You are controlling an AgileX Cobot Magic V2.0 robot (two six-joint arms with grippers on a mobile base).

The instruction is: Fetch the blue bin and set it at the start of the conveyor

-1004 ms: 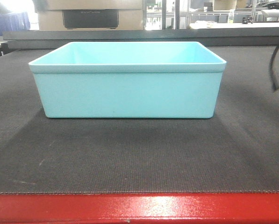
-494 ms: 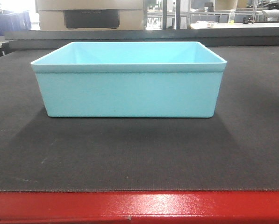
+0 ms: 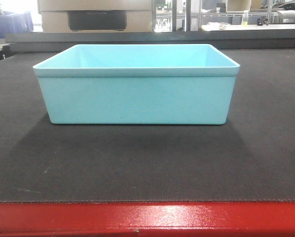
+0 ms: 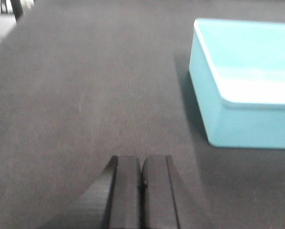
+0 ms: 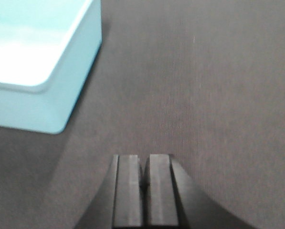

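One blue bin (image 3: 136, 84) sat upright on the conveyor start (image 3: 147, 163) when I checked the front view, its open top up and nothing that I could see inside it. It rested flat on the dark woven belt, set back from the glossy red edge strip (image 3: 147, 218), with bare belt on both sides of it. From my left wrist camera the bin (image 4: 247, 90) lay ahead and to the right of the left gripper (image 4: 142, 183), clear of it; that gripper's two dark fingers (image 4: 127, 191) were pressed together with nothing between them, above bare belt (image 4: 85, 105). My right wrist camera showed the mirror case: the bin (image 5: 39, 62) ahead and to the left of the right gripper (image 5: 143, 183), apart from it, the fingers (image 5: 160, 191) likewise closed together on nothing.
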